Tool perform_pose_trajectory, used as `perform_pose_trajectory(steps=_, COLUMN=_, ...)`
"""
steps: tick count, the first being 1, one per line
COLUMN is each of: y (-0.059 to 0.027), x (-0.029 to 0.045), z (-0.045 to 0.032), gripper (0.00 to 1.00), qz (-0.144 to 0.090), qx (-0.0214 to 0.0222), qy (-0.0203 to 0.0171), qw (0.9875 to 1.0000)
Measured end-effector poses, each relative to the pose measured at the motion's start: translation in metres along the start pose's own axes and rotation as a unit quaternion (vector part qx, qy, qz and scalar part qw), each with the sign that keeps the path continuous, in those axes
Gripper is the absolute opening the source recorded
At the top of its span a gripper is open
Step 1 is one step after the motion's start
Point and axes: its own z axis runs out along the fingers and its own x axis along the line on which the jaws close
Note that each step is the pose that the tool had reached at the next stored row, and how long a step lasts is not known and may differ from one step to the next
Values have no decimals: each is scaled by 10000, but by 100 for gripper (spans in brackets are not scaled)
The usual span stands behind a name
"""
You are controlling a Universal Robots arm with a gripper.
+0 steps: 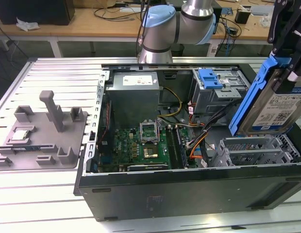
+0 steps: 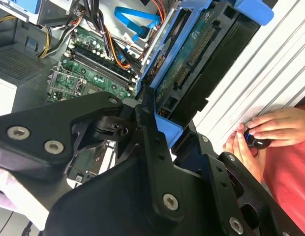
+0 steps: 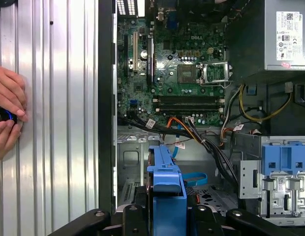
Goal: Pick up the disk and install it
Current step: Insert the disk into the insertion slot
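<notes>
My gripper is opening around the disk, a silver drive with a white-and-blue label and a blue rail frame. It hangs tilted over the silver drive cage at the exterior view's right end of the open computer case. In the second wrist view the disk's circuit-board side shows, between the black fingers. In the first wrist view the disk is seen edge-on, above the empty bay.
Inside the case are the motherboard, the power supply, a second cage with a blue latch and loose cables. A grey fixture plate with a chip lies at the exterior view's left. A person's hands rest on the table.
</notes>
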Motion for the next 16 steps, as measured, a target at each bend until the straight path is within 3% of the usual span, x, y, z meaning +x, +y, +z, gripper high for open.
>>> perform_pose_trajectory(steps=16, y=-5, x=1, z=117, gripper=37, qz=0, qx=0, qy=0, qw=10000)
